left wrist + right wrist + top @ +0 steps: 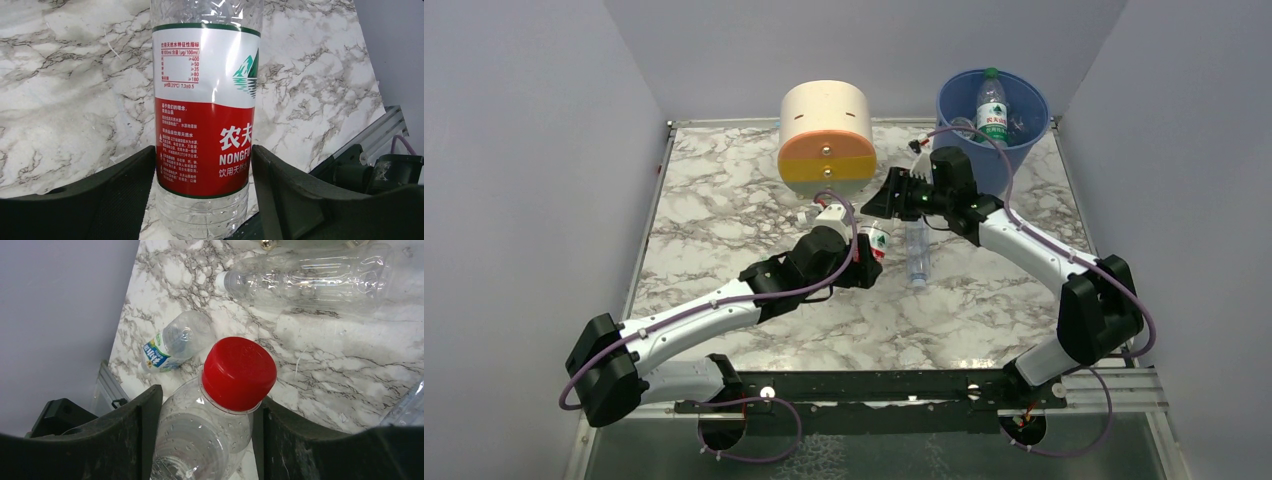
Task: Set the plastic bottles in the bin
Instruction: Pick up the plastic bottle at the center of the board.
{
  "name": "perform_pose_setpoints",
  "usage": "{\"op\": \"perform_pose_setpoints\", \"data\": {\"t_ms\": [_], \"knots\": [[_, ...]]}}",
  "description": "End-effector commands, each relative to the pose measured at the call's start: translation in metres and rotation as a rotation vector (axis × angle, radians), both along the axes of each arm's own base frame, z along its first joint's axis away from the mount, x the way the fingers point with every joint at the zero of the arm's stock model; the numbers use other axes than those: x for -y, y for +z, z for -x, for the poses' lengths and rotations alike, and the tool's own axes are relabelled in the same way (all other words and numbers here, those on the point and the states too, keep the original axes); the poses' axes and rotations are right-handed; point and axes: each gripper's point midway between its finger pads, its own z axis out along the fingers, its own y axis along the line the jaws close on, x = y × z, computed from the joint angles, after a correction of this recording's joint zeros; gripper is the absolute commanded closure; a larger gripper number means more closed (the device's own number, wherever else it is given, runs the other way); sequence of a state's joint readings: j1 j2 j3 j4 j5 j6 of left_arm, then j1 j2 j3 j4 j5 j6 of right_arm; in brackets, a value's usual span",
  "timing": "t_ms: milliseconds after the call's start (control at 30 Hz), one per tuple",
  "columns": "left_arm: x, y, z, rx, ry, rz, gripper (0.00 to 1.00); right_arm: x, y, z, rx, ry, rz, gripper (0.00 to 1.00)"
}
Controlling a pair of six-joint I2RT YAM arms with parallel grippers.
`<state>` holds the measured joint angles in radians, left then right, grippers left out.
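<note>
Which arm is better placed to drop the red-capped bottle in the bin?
Right: the right end effector grips the red-capped bottle at the shoulder, and that arm is nearer the bin. The left end effector flanks a red-labelled bottle, apparently the same one, farther away.

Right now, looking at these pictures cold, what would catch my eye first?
In the middle, a red-labelled, red-capped bottle sits between both the left fingers and the right fingers. Behind them, the blue bin at the far right holds a green-capped bottle, beside the cream-and-orange drawer unit.
</note>
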<state>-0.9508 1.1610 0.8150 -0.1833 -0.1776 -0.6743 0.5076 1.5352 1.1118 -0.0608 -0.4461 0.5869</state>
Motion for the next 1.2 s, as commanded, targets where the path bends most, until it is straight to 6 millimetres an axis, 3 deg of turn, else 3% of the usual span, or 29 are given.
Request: {"op": "perform_pose_setpoints", "data": {"t_ms": [0, 267, 500, 767, 1167], "knots": [[0.002, 0.018, -0.011, 0.050, 0.027, 0.022, 0.23, -0.009, 0.014, -0.003, 0.031, 0.019, -0.023, 0.41], [-0.001, 0.024, -0.010, 0.063, 0.028, 0.021, 0.01, -0.009, 0.016, -0.006, 0.037, 0.015, -0.020, 0.41], [-0.005, 0.035, -0.007, 0.078, 0.030, 0.041, 0.01, -0.009, 0.019, -0.010, 0.045, 0.009, -0.011, 0.41], [-0.010, 0.063, -0.004, 0.120, 0.029, 0.098, 0.01, -0.007, 0.022, -0.020, 0.072, -0.015, 0.020, 0.41], [-0.017, 0.084, 0.001, 0.156, 0.030, 0.147, 0.01, -0.006, 0.046, -0.036, 0.140, -0.046, 0.044, 0.41]]}}
